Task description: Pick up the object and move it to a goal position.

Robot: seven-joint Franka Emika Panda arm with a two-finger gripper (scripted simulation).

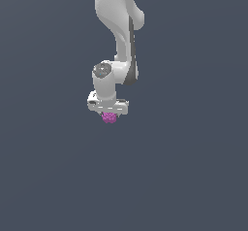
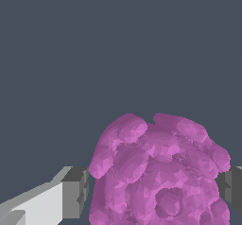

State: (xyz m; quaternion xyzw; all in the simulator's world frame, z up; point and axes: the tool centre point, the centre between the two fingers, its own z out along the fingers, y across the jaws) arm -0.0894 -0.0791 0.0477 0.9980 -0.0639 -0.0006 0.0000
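The claw (image 1: 109, 114) points down, its fingers (image 2: 75, 193) pressed against either side of the magenta cluster (image 1: 110, 118), gripping it. The cluster sits between the pads and pokes out just below the fingertips. Only plain grey-blue ground surrounds the claw; nothing stands near it.

The white Franka arm (image 1: 118, 26) comes down from the top of the exterior view, bends at a joint with a dark side panel, and ends in a wrist pointing straight down. Its white gripper (image 1: 109, 114) hangs below the wrist with the hand's broad body level. In the wrist view the grey-padded fingers (image 2: 75, 193) stand on either side of the magenta-purple lumpy cluster (image 2: 158, 172), pressed against it and holding it between them.
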